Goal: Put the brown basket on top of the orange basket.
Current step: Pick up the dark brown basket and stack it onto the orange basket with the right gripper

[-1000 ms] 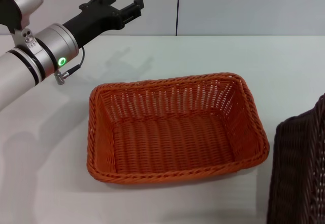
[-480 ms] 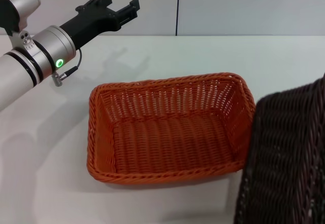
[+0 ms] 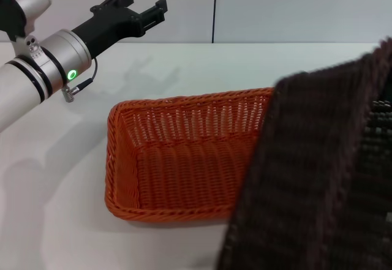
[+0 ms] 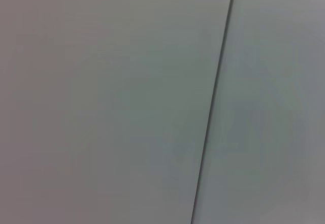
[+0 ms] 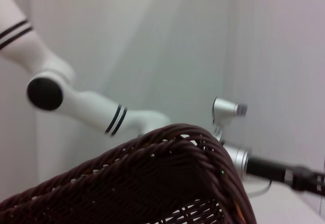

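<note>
The orange basket (image 3: 177, 160) sits on the white table in the head view, open side up. The brown basket (image 3: 312, 172) hangs tilted in the air at the right and covers the orange basket's right part. It fills the lower part of the right wrist view (image 5: 152, 183). My right gripper is hidden behind the brown basket, which it carries. My left gripper (image 3: 144, 8) is open and empty, raised above the table's far left, well clear of both baskets.
The white table (image 3: 55, 196) reaches to a pale wall with a dark vertical seam (image 3: 214, 7). My left arm (image 3: 37, 80) stretches over the table's left side and also shows in the right wrist view (image 5: 101, 112).
The brown basket has moved in from the right, risen and tilted, and now covers the orange basket's right part. The left arm has barely moved.
</note>
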Available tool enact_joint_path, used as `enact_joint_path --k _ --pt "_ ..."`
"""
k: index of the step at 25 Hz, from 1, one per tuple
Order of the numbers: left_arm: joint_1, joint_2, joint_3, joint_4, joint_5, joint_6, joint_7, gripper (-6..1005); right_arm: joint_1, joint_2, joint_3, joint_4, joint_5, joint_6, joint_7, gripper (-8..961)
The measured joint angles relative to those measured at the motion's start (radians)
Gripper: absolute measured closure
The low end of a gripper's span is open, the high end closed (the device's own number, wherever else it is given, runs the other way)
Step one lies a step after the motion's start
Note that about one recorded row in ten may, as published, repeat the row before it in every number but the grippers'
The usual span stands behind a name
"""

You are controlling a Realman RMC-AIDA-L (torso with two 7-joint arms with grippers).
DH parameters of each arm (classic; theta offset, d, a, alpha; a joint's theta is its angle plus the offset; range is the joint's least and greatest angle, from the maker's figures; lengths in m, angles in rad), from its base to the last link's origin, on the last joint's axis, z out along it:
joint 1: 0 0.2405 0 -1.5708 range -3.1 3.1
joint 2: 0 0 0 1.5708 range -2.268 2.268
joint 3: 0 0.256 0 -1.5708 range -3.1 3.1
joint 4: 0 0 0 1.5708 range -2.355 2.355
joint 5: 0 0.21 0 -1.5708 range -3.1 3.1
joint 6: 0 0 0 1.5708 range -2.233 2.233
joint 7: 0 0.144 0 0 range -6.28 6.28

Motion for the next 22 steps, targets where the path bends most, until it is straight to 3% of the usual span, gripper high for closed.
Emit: enact_joint_path --k 7,16,22 --pt "-0.01 0.001 0.0 0.0 0.005 -0.017 0.026 165 -0.014 0.082 0.014 0.015 0.066 0.054 -0.017 813" --pt "-0.034 0.002 0.002 0.001 0.006 -0.059 0.056 165 -0.048 0.133 0.015 0.187 0.219 0.128 -0.156 813" --pt "-0.042 0.002 0.001 0.001 0.007 -0.064 0.07 165 -0.091 0.198 0.016 0.22 0.318 0.191 -0.201 813"
